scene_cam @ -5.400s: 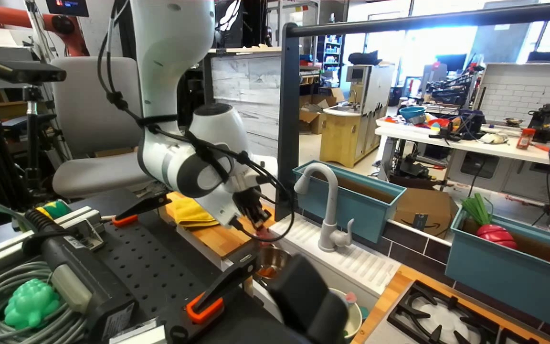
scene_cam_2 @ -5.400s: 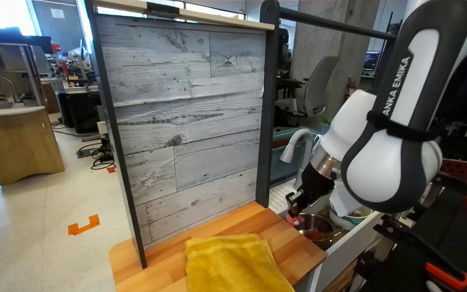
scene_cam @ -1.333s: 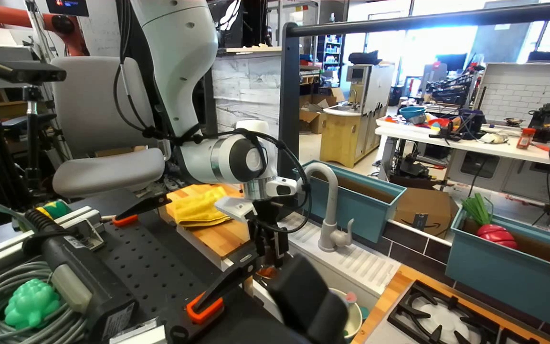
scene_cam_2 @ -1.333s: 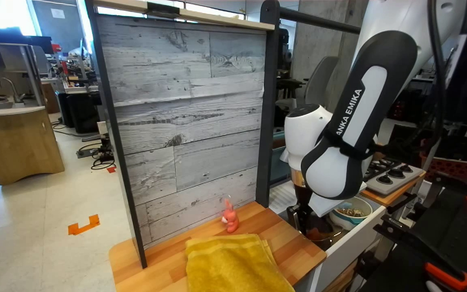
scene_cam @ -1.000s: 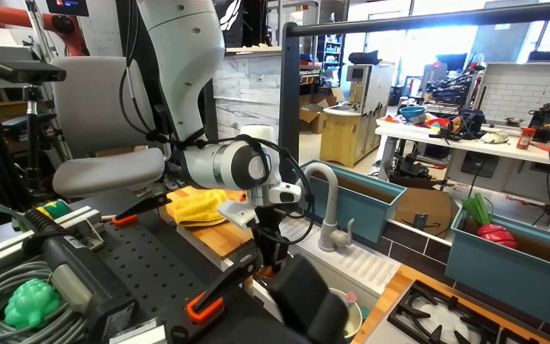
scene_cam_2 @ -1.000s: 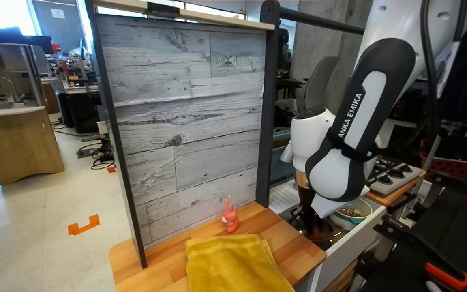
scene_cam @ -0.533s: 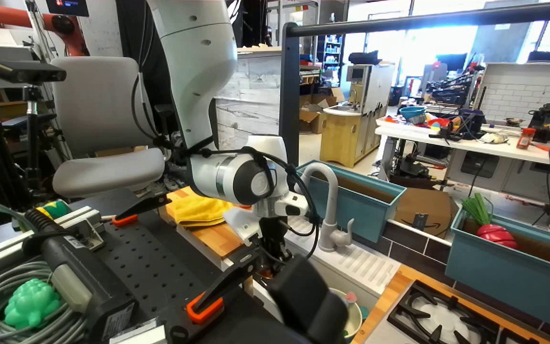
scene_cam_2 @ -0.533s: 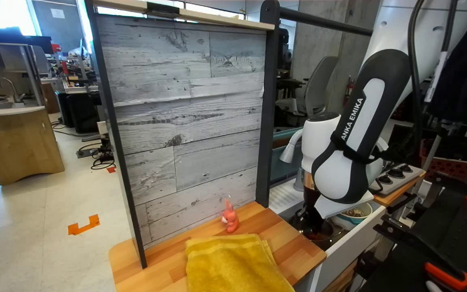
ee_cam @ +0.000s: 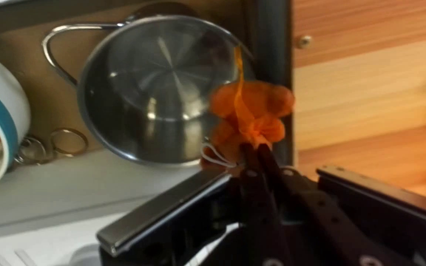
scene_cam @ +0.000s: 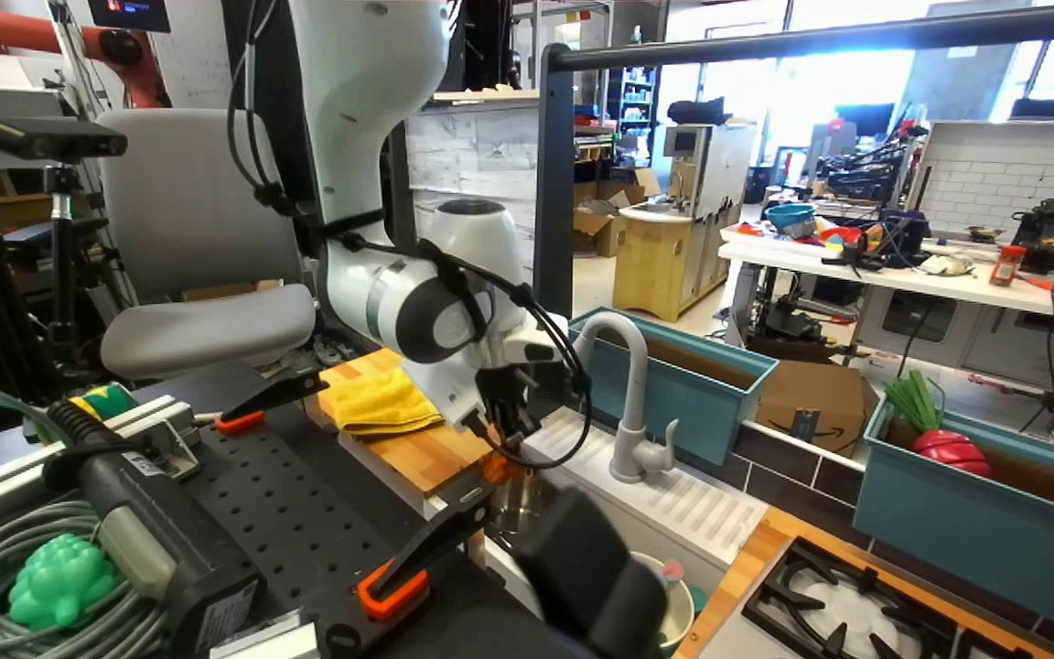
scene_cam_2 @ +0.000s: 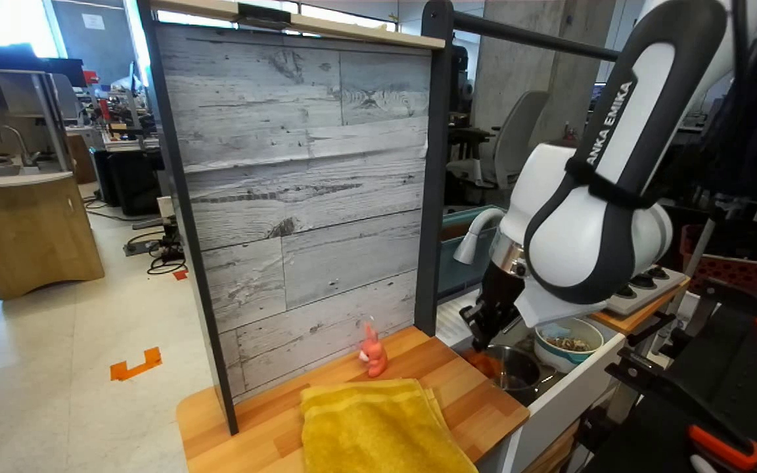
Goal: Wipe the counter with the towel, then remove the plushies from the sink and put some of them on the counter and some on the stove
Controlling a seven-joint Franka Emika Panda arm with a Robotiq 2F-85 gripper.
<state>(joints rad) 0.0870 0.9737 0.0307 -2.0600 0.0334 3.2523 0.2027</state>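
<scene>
With a pink plushie (scene_cam_2: 373, 355) on the counter (scene_cam_2: 265, 420) at the towel's (scene_cam_2: 382, 430) twelve o'clock, my pincer (ee_cam: 256, 147) clamps an orange plushie (ee_cam: 259, 98), the counter probably waiting.

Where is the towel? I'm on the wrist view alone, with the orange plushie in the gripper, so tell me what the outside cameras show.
Observer: In both exterior views the yellow towel lies on the wooden counter.
Operator: Is there a plushie out there too?
Observer: Yes, in an exterior view a pink plushie sits between the towel and the wood-patterned panel.
Operator: And the stove, which end of the sink is it at?
Observer: In both exterior views the stove is at the opposite end of the sink from the towel.
</scene>
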